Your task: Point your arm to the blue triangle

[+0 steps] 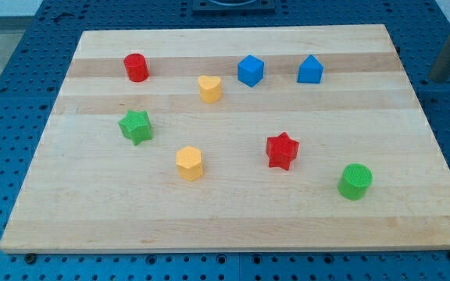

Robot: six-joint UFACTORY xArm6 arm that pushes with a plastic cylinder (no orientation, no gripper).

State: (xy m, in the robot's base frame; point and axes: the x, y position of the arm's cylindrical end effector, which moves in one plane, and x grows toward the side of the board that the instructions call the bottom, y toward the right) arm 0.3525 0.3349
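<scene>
The blue triangle-like block [310, 69] lies near the view's top, right of centre, on the wooden board [225, 222]. A blue cube [250, 70] lies just to its left. My rod enters at the view's top right, blurred, and my tip [441, 79] is beyond the board's right edge, well to the right of the blue triangle and touching no block.
A red cylinder [136, 67], a yellow heart [209, 88], a green star [136, 126], a yellow hexagon [189, 163], a red star [282, 151] and a green cylinder [355, 181] are spread over the board. A blue perforated table surrounds it.
</scene>
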